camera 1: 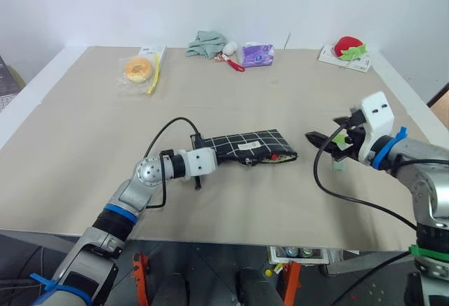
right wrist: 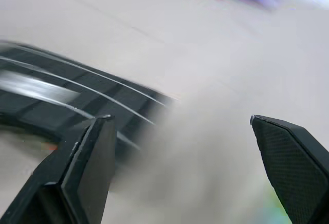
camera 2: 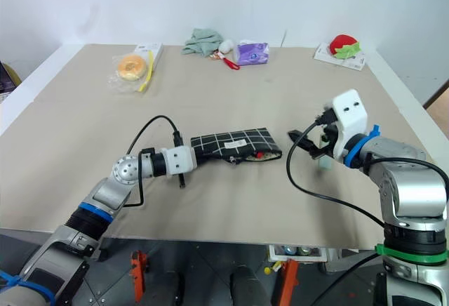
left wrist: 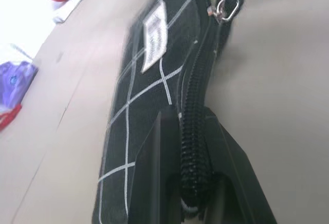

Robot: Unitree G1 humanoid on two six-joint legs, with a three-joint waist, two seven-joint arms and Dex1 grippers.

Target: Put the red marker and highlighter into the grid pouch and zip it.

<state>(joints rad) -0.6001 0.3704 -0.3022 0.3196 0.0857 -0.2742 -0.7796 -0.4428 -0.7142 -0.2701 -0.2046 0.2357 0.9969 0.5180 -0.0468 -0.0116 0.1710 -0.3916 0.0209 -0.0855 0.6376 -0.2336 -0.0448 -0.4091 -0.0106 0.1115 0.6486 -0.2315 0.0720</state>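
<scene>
- Pouch (camera 1: 249, 147) lay flat mid-counter (camera 1: 231, 95), long axis running left-right across the robot's front; open mouth faced the right arm, closed end sat in the left gripper (left wrist: 187, 183)
- Left jaws were pressed together on the pouch's zipper edge at that closed end; zipper pull (left wrist: 227, 7) sat about midway along that edge, where the opening began
- A red tip (camera 1: 272, 157) showed at the mouth, probably the marker, mostly inside with its length lying along the pouch
- Right gripper (camera 1: 330, 141) hovered just right of the mouth, jaws spread wide with nothing between them
- Highlighter (camera 1: 339, 140) sat beside the right fingers, green cap visible; its axis could not be read
- Risk: marker could slide out if the left arm tilted the pouch mouth-down
- Risk: mouth lay nearly flat, so the chunky highlighter could snag on the zipper lip
- Risk: one-end pinch could let the pouch swing when pushed
</scene>
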